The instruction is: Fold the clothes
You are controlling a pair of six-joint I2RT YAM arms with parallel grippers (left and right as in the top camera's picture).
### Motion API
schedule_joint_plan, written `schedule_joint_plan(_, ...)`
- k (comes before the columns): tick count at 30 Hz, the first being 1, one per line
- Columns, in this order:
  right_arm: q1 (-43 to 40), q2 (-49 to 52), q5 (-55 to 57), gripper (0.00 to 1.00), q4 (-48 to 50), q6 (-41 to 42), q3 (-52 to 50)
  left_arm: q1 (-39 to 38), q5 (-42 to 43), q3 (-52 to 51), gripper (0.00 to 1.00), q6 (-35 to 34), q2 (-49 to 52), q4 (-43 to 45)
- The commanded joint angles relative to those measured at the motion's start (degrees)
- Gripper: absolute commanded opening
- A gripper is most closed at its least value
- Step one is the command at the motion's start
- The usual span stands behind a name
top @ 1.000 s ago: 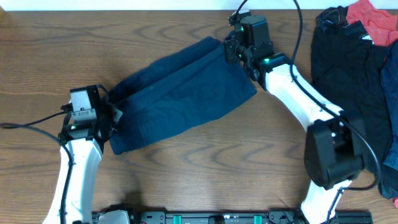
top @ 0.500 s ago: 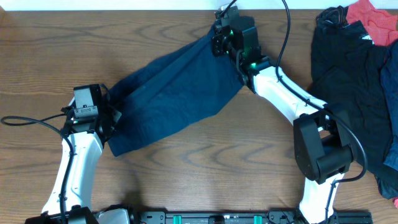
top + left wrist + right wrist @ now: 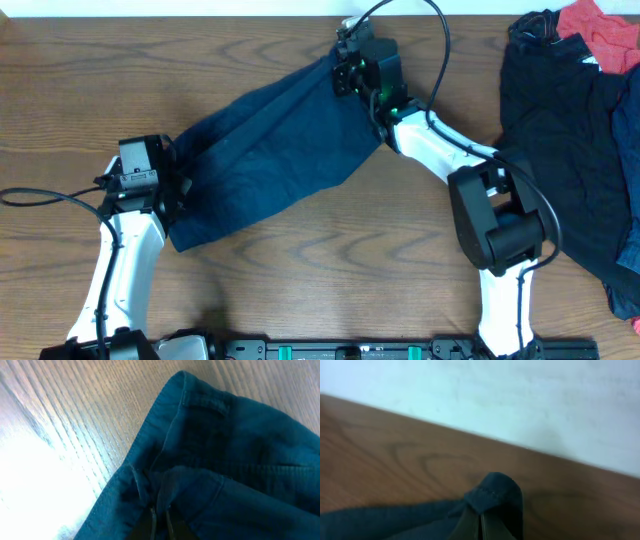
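Across the brown wood-grain tabletop (image 3: 330, 280), the dark navy-blue cotton trousers (image 3: 275, 160) lay stretched on a diagonal, from the near left up to the far edge at centre. The left end effector (image 3: 160, 519) was closed on a bunched fold of the fabric beside a stitched edge. The right end effector (image 3: 480, 525) was clamped on the opposite end, with a small hump of navy cloth pinched between its fingers close to the pale wall (image 3: 520, 395). A heap of black garments (image 3: 560, 110) lay well apart at the right, and a crumpled red cloth (image 3: 600, 30) sat at its far corner.
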Motion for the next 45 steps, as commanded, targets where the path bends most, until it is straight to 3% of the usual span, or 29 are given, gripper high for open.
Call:
schedule_joint_plan(1, 0.3, 2.1, 4.6, 0.01, 6.0, -1.2, 0.9, 1.4, -6.5, -0.3, 0.06, -2.8, 1.4, -1.1)
schedule_joint_plan(3, 1.0, 3.5, 4.6, 0.05, 9.6, -1.2, 0.9, 1.4, -6.8, -0.4, 0.06, -3.2, 2.0, -1.0)
schedule_joint_plan(4, 1.5, 4.7, 4.6, 0.15, 11.4, -1.2, 1.0, 1.4, -7.6, -0.4, 0.06, -3.5, 2.4, -1.0)
schedule_joint_plan(6, 2.0, 7.1, 4.6, 0.25, 12.4, -1.2, 2.0, 1.4, -9.0, -0.4, 0.08, -3.5, 3.1, -0.5)
schedule_joint_plan(7, 2.1, 8.5, 4.6, 0.35, 12.3, -1.2, 2.8, 1.4, -9.2, -0.4, 0.17, -3.5, 3.4, -0.1)
schedule_joint_plan(9, 2.6, 11.6, 4.5, 0.8, 11.9, -1.2, 4.5, 1.4, -9.3, -0.4, 0.47, -3.4, 4.0, 1.2)
schedule_joint_plan(10, 2.7, 12.7, 4.4, 0.96, 11.8, -1.2, 5.0, 1.4, -9.3, -0.4, 0.56, -2.9, 4.0, 2.0)
schedule_joint_plan(11, 2.7, 13.2, 4.6, 0.99, 11.7, -1.3, 5.2, 1.6, -9.3, -0.4, 0.6, -2.4, 4.0, 2.7)
schedule_joint_plan(16, 1.3, 8.9, 12.0, 0.99, 4.1, -2.5, 5.2, 3.7, -9.3, 2.7, 0.69, 4.3, 1.6, 3.5)
schedule_joint_plan(21, -1.9, 0.3, 17.0, 0.99, -7.2, -2.5, 5.2, 5.8, -8.8, 8.9, 0.72, 9.2, -2.2, 2.5)
schedule_joint_plan(25, -4.5, -6.7, 12.0, 0.99, -20.7, -2.5, 5.2, 5.8, -0.2, 11.3, 0.72, 11.7, -4.3, -0.8)
schedule_joint_plan(29, -5.9, -10.6, 3.7, 0.99, -36.8, -2.4, 5.2, 4.3, 13.2, 11.0, 0.56, 12.6, -4.3, -6.0)
schedule_joint_plan(33, -6.4, -9.7, -5.2, 0.99, -48.0, -2.0, 4.6, 0.1, 13.9, 9.4, 0.44, 17.0, -2.3, -8.4)
schedule_joint_plan(39, -5.0, -4.9, -9.1, 0.99, -51.5, -2.0, 2.9, -4.2, 13.7, 9.0, 0.43, 18.7, 3.6, -10.2)
schedule_joint_plan(45, -4.7, 0.2, -9.1, 0.99, -46.5, -2.0, 2.9, -6.4, 13.7, 9.0, 0.43, 18.7, 8.4, -11.4)
